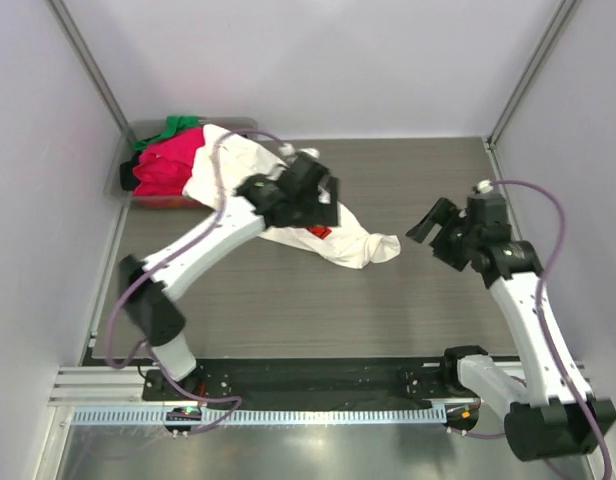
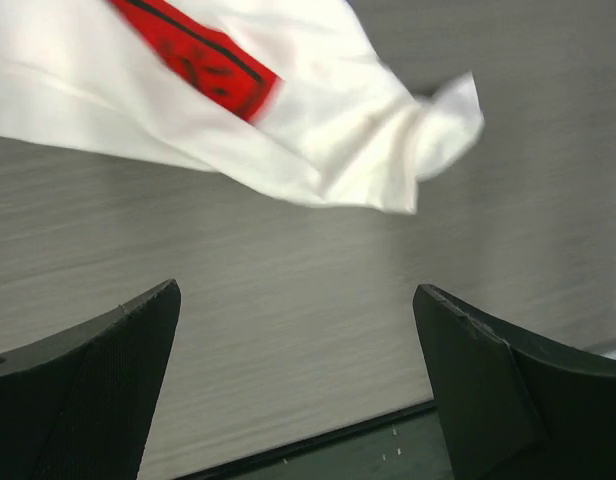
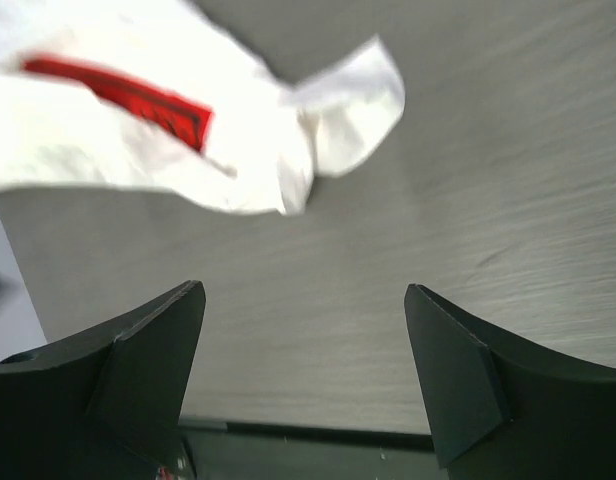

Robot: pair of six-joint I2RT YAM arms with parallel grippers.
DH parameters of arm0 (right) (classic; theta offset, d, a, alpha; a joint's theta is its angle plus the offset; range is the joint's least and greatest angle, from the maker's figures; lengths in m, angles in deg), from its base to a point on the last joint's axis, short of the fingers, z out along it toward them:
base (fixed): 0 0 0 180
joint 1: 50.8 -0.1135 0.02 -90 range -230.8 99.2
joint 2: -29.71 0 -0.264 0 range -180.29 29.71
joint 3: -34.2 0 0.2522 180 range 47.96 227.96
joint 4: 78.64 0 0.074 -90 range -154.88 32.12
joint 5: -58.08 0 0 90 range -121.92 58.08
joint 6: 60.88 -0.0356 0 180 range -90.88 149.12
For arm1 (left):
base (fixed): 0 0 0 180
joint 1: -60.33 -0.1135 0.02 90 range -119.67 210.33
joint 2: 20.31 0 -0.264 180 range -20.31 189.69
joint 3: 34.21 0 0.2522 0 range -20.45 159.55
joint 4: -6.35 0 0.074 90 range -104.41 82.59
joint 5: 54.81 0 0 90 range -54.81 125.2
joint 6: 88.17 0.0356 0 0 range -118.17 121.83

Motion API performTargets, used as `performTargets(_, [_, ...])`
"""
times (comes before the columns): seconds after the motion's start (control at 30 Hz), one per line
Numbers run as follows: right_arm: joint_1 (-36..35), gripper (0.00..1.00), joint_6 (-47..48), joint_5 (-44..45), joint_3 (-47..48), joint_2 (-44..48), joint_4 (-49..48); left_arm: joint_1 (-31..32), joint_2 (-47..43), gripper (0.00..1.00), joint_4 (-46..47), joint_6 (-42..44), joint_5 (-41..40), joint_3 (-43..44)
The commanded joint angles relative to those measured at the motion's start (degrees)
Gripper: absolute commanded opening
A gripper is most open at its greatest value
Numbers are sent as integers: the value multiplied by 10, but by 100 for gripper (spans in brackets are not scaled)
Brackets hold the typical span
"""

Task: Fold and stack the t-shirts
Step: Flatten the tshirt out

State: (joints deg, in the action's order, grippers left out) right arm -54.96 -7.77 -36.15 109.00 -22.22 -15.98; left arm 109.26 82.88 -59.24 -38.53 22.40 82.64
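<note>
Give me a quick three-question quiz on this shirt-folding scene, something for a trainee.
1. True or false: the left arm has its jaws shut on the white shirt.
2. The patch on that shirt is: A blue, B red, C green?
3. Which arm is nearer the pink shirt?
Key: 1 false, the jaws stand open; 2 B; 3 the left arm.

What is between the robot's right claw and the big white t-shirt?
Only bare grey wood-grain table lies between the right gripper and the crumpled cream-white cloth t-shirt, clearest in the right wrist view.
</note>
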Motion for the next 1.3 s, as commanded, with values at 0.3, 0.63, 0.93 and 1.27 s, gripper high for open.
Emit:
performTargets(0.3, [-131,79,-47,-99,-76,-222,-232,-223,-259,100,54,50,-5,-264])
performTargets(0.63, [-185,51,-15,-7,-2,-403,-231,-289,-289,100,65,65,-23,-308])
performTargets(0.93, [-185,1,16,38,18,-384,-194,-388,-192,98,101,84,14,-197])
performTargets(1.27, [-185,1,18,15,-21,-302,-185,-433,45,82,129,74,82,3])
